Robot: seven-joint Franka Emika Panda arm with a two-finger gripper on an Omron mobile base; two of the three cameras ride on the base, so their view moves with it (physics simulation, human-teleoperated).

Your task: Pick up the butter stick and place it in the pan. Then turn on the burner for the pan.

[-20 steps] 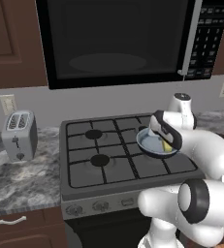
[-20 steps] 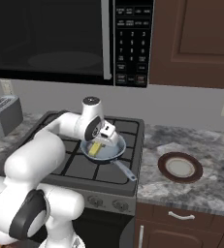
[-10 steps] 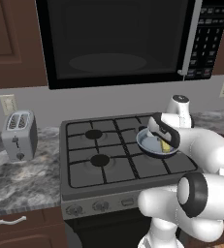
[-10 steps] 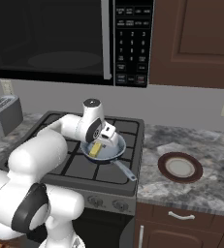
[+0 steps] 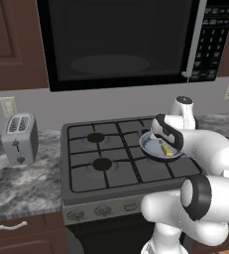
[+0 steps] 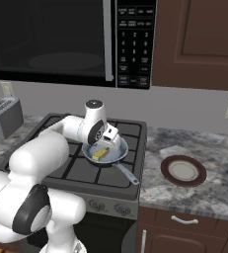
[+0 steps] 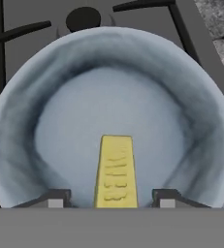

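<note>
- The butter stick (image 7: 116, 172) lies inside the pan (image 7: 60, 97), on the floor of its bowl; the right base view shows the same pale-yellow block (image 6: 101, 154) resting within the grey-blue rim (image 6: 118, 157).
- The pan sits on the stove (image 5: 106, 163), over the near right burner in the left base view, with its thin handle (image 6: 127, 174) pointing toward the stove's front edge.
- The gripper (image 7: 112, 198) hangs directly over the pan. Its two fingertips (image 7: 55, 198) stand apart, one on each side of the block's near end.
- Jaw state: spread wider than the stick, with visible gaps on both sides. I judge that nothing is held, although the near end of the block runs under the bottom of the hand view and contact there cannot be ruled out entirely.
- Governing relation: the stick's long axis runs straight away from the hand, between the jaws and square to their closing line, toward the pan's centre.
- Judgement: the placing step appears complete. The burner step remains.
- The knobs (image 5: 131, 206) sit on the stove's front panel, below and well apart from the gripper, so the next move calls for lifting clear of the pan and then descending to the front.
- Risk: clipping the rim or handle on withdrawal could shift the pan off its burner.
</note>
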